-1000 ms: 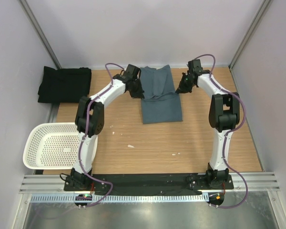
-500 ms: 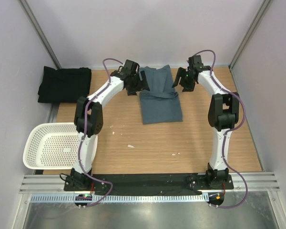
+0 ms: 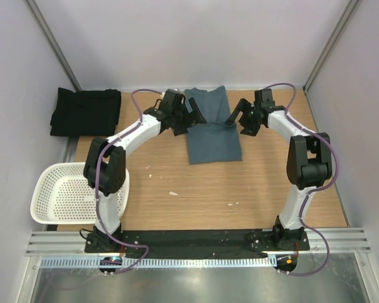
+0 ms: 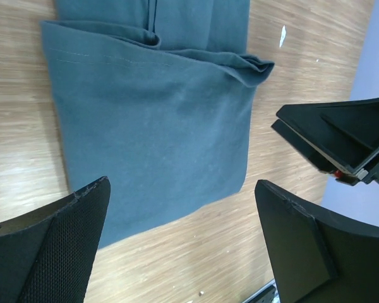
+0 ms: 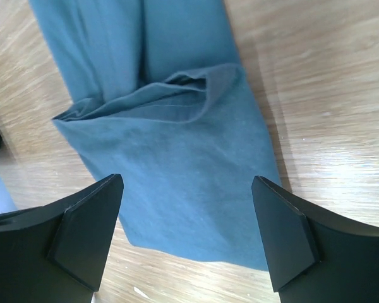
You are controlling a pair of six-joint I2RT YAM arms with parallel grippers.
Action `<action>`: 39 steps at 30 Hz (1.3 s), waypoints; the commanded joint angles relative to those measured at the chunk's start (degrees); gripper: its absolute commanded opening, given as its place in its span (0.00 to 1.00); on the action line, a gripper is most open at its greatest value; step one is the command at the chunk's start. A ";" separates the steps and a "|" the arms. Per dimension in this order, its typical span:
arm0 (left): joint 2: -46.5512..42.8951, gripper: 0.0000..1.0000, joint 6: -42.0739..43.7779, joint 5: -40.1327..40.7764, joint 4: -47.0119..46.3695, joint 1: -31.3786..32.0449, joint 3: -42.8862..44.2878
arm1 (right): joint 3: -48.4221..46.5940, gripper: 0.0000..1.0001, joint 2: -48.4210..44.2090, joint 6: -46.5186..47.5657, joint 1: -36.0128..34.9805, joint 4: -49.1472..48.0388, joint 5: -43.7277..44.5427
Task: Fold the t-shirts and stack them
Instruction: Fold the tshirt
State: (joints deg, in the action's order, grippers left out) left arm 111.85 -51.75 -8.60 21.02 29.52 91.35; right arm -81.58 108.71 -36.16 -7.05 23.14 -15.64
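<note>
The slate blue-grey t-shirt lies folded into a long strip at the back middle of the table, with a doubled layer over its near part. My left gripper hovers open at its left edge. Open too, my right gripper hangs over the shirt's right edge, and nothing is between its fingers. The right gripper also shows in the left wrist view. The black t-shirt lies folded at the back left, half off the wooden top.
A white perforated basket sits at the left edge beside the left arm. Grey walls close the back and both sides. Small white scraps lie on the wooden table.
Both grippers went from shut to open and let go of the blue-grey shirt's folded layer, which now lies flat. Both arms rose slightly.
</note>
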 commanded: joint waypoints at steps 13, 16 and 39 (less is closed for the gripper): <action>10.66 0.96 -3.00 2.10 -12.05 -0.60 5.24 | -2.35 0.86 10.29 -15.43 -1.39 -19.53 -2.03; 11.63 0.96 -3.27 1.66 -12.49 -1.65 6.29 | -4.46 0.86 12.14 -15.52 -1.39 -19.62 -0.98; 19.11 0.96 3.93 1.05 -9.85 -5.08 16.66 | -20.89 0.83 16.02 -6.05 -1.39 -10.93 1.67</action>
State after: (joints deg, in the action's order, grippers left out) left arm 133.29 -51.92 -7.16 10.33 25.91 105.06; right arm -96.79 129.27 -47.94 -8.16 9.61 -14.68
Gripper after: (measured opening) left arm 0.958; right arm 0.829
